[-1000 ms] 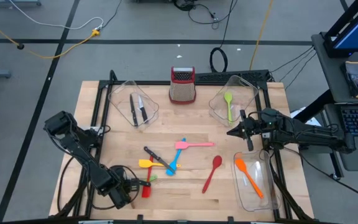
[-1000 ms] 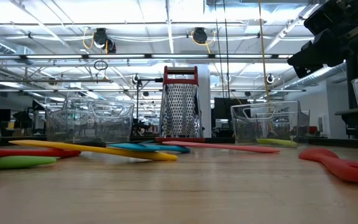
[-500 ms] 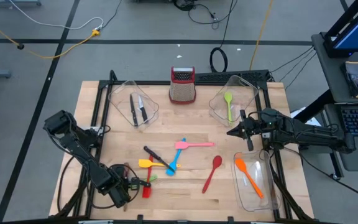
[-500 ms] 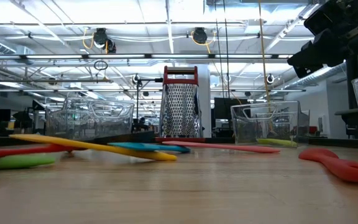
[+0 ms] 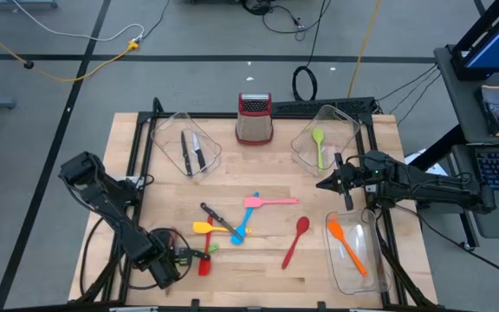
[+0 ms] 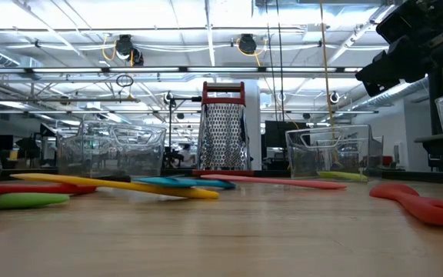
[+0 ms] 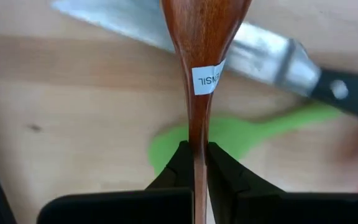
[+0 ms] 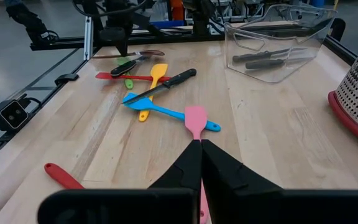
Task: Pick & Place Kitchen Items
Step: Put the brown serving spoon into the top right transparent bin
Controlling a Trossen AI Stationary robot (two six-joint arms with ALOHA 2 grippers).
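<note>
Left end effector [image 7: 194, 163] pinches the brown spoon [image 7: 199, 74] handle, its bowl extending ahead over a knife [image 7: 229, 43].

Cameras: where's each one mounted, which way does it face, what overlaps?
High: overhead, slanting down on the table; both arms show.
Low: table height, level across toward the box grater; one arm at upper right.
Left wrist: past the left gripper, shut on the brown spoon.
Right wrist: past the shut right gripper, across the table.
Shared: high, low and right wrist views all show the pink spatula and the grater.
</note>
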